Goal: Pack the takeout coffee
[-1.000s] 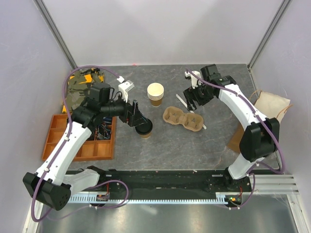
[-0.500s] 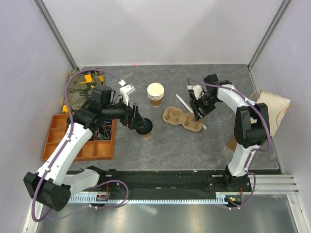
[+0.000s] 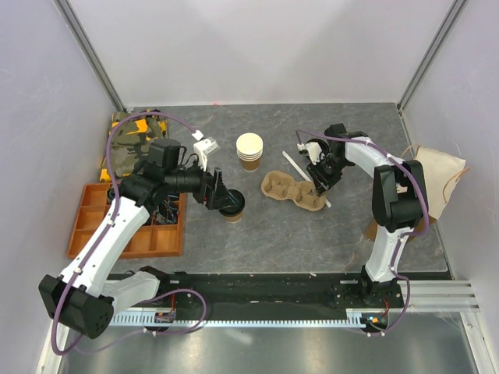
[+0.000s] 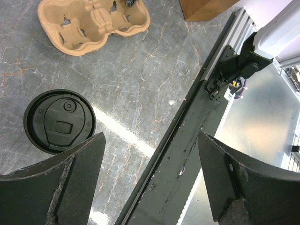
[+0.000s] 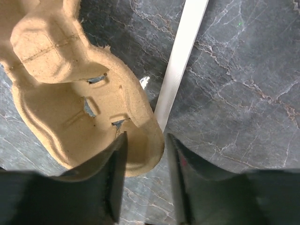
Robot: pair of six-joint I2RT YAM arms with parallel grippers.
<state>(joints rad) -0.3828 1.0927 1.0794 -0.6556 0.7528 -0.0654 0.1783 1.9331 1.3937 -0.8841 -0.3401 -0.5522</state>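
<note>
The takeout coffee [image 3: 231,206], a brown cup under a black lid [image 4: 59,122], stands on the grey table left of centre. My left gripper [image 3: 221,196] hovers open over it. In the left wrist view the lid sits outside the left finger [image 4: 79,178], and nothing is between the fingers of that gripper [image 4: 151,140]. A tan cardboard cup carrier [image 3: 292,191] lies at the centre. My right gripper [image 3: 318,185] straddles the carrier's right rim [image 5: 140,126]. One finger is inside the well and one outside, and a narrow gap still shows beside the rim.
A stack of cream-rimmed cups [image 3: 249,149] stands behind the carrier. A white flat strip [image 5: 180,61] lies against the carrier's rim. An orange compartment tray [image 3: 86,226] sits at the left, and a paper bag [image 3: 437,175] and a brown box [image 3: 380,222] at the right.
My right gripper has come down onto the carrier's right end and its jaws have narrowed around the rim. The left gripper has barely moved.
</note>
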